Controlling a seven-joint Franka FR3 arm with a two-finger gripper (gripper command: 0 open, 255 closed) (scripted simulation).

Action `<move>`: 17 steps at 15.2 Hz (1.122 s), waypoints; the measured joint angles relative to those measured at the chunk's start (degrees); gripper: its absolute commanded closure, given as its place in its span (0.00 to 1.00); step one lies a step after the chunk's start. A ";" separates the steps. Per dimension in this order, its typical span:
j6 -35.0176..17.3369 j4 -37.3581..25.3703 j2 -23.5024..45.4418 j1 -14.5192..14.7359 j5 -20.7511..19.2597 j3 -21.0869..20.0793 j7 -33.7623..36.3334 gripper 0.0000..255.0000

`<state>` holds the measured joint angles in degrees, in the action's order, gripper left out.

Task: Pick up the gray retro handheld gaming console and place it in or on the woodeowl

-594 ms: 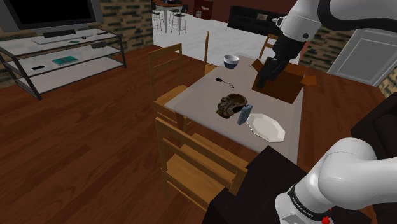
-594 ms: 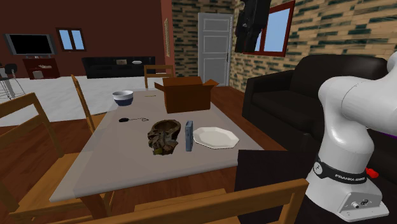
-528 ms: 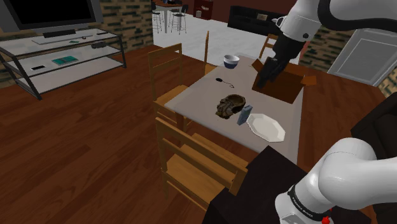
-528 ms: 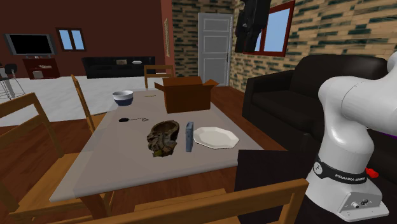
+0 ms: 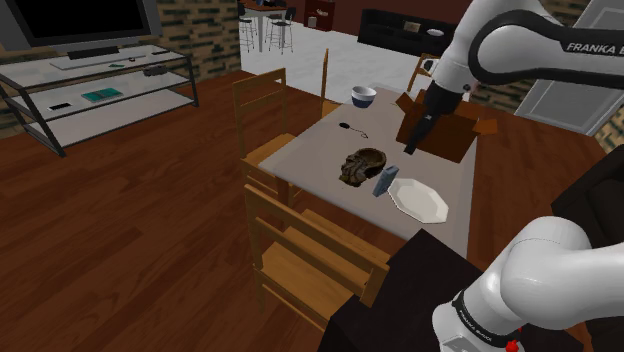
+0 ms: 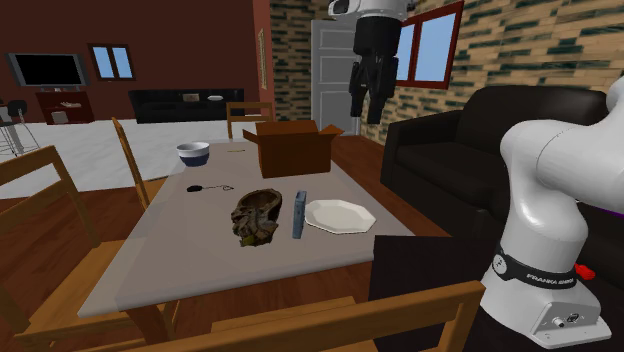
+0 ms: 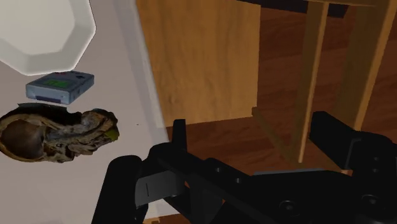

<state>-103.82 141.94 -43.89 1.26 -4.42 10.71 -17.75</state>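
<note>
Holding the gripper (image 5: 409,147) (image 6: 364,108) (image 7: 254,130) high over the table (image 5: 325,145) (image 6: 180,255) near the cardboard box (image 5: 446,136) (image 6: 295,150), fingers spread, pinching nothing. Spotting the gray console (image 5: 383,181) (image 6: 298,214) (image 7: 60,87) standing on edge between brown owl (image 5: 362,165) (image 6: 257,216) (image 7: 57,132) and white plate (image 5: 420,199) (image 6: 340,215) (image 7: 44,28), apparently touching neither. Looking past the table's edge onto a chair seat (image 7: 197,57).

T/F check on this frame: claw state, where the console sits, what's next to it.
1. The claw is open and holds nothing. True.
2. The console is inside the cardboard box. False: it stands on edge on the table, between the owl figure and the white plate.
3. The owl figure lies beside the console. True.
4. The claw touches the console. False: it hangs in the air, well clear of it.
</note>
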 measured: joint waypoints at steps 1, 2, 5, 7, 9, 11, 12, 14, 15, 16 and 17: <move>-0.93 0.95 0.12 -0.03 -0.76 1.13 -2.04 0.00; -2.07 1.60 0.72 -0.06 -1.56 2.45 -4.16 0.00; -5.82 1.98 4.39 0.16 -3.66 6.58 -10.69 0.00; -9.12 1.99 7.95 0.63 -4.71 9.38 -14.96 0.00; -11.63 1.82 10.77 1.09 -5.49 11.86 -19.11 0.00; -15.23 1.17 15.21 2.04 -5.70 14.65 -23.44 0.00; -17.08 0.60 17.73 2.58 -5.57 16.17 -25.81 0.00; -19.78 0.24 21.00 3.35 -5.38 18.55 -30.17 0.00; -21.14 -0.39 23.15 3.88 -4.97 19.82 -32.53 0.00; -22.74 -1.07 25.64 4.46 -4.28 21.25 -35.15 0.00; -23.82 -1.75 27.62 4.95 -3.61 22.36 -37.62 0.00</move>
<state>-127.64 140.19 -16.27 6.22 -8.03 33.08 -55.38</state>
